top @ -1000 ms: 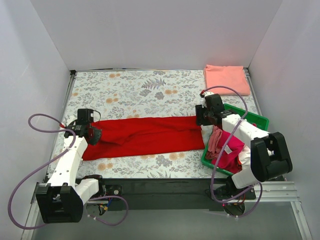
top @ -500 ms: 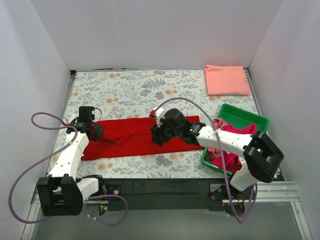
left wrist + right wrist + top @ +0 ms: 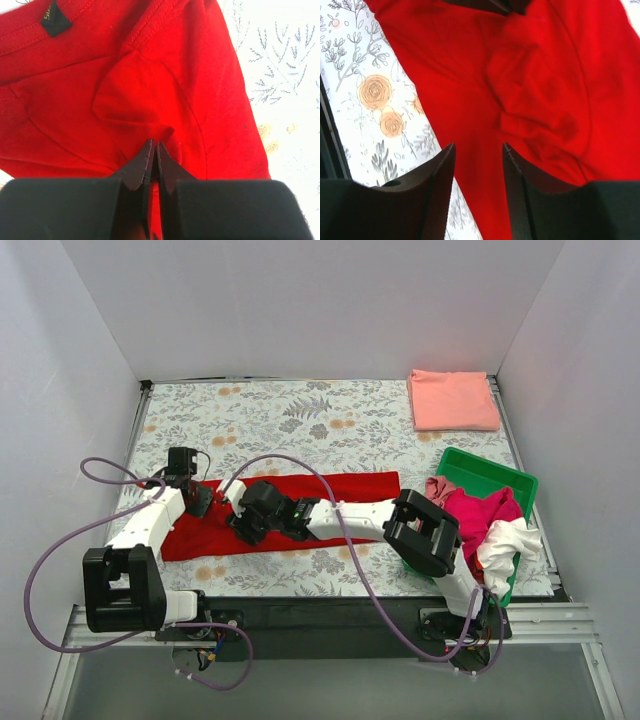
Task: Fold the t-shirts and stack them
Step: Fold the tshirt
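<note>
Red t-shirt [image 3: 150, 90] cloth is being pinched by the left hand [image 3: 152, 147]. Its two dark fingertips are pressing together on a small pucker of fabric, and creases are fanning away from that point. A black neck label [image 3: 54, 20] is showing on a stitched seam beyond the tips, so the collar end is lying toward this hand.

From above, the left hand [image 3: 197, 502] is sitting at the left end of the red t-shirt [image 3: 340, 487]. The shirt is lying flat on the worktop [image 3: 280, 420] as a long narrow band. Its long axis is running left to right across the near half of the floral-print cover, slightly nearer at the left end than at the right.

The right hand [image 3: 240, 525] is reaching far across and is hovering over the left part of the same band, just beside the left hand. In its own view the right hand [image 3: 477, 150] is released. Its fingers are standing apart, with the red t-shirt [image 3: 530, 90] and its near edge showing in the gap. Nothing is being held between them. The floral-print cover [image 3: 375, 95] is showing beside that edge.

Farther out, a salmon-pink t-shirt [image 3: 455, 400] is lying folded square at the far right corner. A green plastic bin [image 3: 490, 472] is standing at the near right. It is holding a crumpled magenta t-shirt [image 3: 470, 518], a dusty pink t-shirt [image 3: 436, 490] and a white t-shirt [image 3: 508, 540] that is hanging over its rim.
</note>
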Available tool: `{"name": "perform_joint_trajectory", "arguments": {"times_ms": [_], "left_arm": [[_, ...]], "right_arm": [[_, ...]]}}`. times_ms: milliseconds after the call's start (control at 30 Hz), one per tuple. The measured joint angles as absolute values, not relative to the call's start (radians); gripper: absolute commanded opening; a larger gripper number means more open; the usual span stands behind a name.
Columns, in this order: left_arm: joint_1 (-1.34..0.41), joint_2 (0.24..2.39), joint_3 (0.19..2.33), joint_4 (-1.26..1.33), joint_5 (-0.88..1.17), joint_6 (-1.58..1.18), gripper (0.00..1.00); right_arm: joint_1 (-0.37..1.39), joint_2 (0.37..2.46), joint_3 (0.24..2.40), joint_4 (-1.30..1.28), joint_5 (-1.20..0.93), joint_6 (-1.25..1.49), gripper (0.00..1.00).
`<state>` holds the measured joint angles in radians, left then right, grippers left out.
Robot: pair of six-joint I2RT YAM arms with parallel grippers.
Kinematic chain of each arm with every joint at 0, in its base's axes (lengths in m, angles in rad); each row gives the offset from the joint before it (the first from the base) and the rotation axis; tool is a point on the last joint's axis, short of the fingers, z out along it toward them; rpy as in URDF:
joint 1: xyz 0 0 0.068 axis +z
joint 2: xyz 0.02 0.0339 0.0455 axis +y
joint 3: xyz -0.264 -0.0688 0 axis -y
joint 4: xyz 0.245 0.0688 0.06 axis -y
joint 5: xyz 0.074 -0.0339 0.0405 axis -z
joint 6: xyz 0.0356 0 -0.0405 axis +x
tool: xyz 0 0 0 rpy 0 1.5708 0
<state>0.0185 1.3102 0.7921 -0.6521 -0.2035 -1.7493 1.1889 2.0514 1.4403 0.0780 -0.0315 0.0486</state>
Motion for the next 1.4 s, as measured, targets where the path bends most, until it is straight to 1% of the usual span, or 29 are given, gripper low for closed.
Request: {"name": "perform_joint_trajectory", "arguments": {"times_ms": [233,433,600,700,900,967,1000,1067,1400], "left_arm": [[0.030,1.311,0.794,-0.651,-0.237,-1.764,0.00],[0.037,1.311,0.797,-0.653,-0.263,-1.776,0.00],[0.038,1.313,0.799,-0.653,-0.274,-1.778,0.00],[0.039,1.317,0.800,-0.652,-0.275,-1.778,0.00],[0.043,1.319,0.800,-0.652,-0.276,-1.778,0.00],[0.044,1.319,0.800,-0.651,-0.276,-1.778,0.00],[0.044,1.319,0.800,-0.652,-0.276,-1.778,0.00],[0.044,1.319,0.800,-0.651,-0.276,-1.778,0.00],[0.044,1.306,0.800,-0.652,-0.269,-1.778,0.00]], "right_arm": [[1.210,2.170,1.539,0.078,0.044,0.057,0.40],[1.205,2.229,1.583,0.076,0.123,0.077,0.40],[1.205,2.236,1.600,0.076,0.183,0.100,0.39],[1.205,2.236,1.604,0.078,0.210,0.107,0.34],[1.205,2.237,1.603,0.077,0.218,0.110,0.33],[1.205,2.237,1.601,0.078,0.212,0.109,0.26],[1.205,2.237,1.599,0.077,0.208,0.109,0.12],[1.206,2.236,1.592,0.078,0.201,0.107,0.02],[1.224,2.190,1.584,0.051,0.188,0.097,0.01]]}}
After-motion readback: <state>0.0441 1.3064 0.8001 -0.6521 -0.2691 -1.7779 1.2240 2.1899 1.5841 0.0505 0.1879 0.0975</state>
